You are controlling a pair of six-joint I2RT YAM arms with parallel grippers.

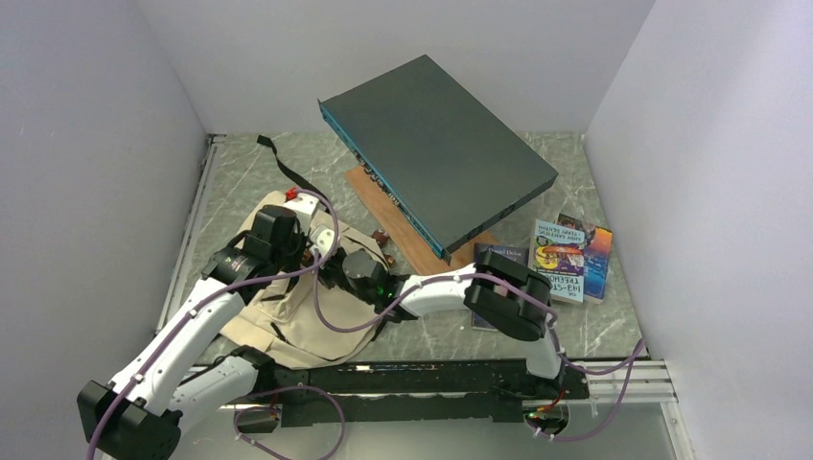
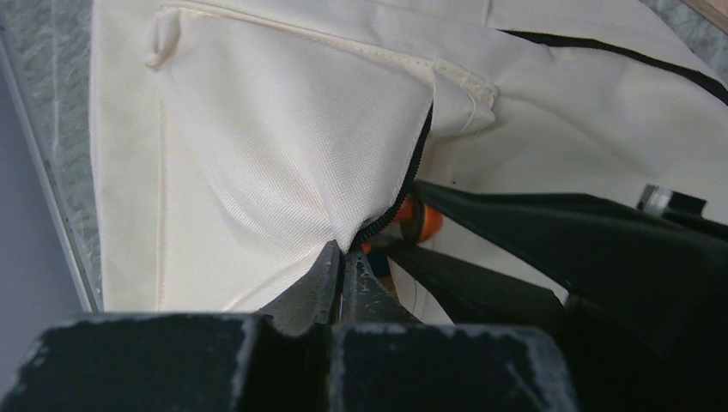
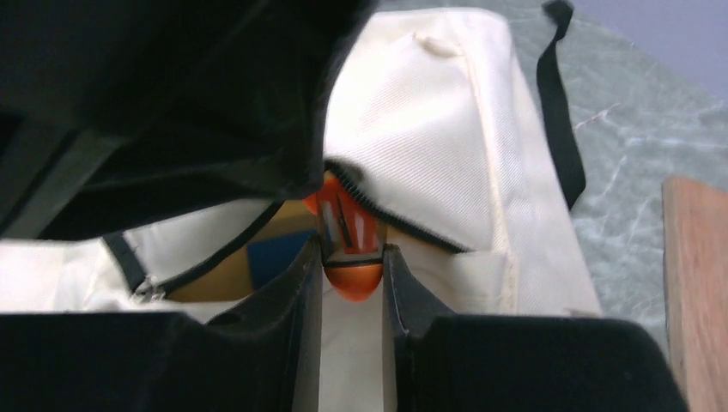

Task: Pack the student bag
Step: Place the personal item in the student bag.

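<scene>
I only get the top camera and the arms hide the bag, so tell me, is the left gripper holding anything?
Observer: Yes, the left gripper is shut on cream fabric of the student bag, beside its zipper.
Operator: And the right?
Observer: The right gripper is closed on an orange object at the bag's opening.
Operator: Anything inside?
Observer: Yes, something blue shows in the opening.

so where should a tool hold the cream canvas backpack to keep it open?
Cream canvas backpack: pinch the fabric lip beside the black zipper teeth, edge-on from the robot's left, as the left tool does. It's a loose fold; lifting it likely gapes the opening for the right tool's orange item.
</scene>
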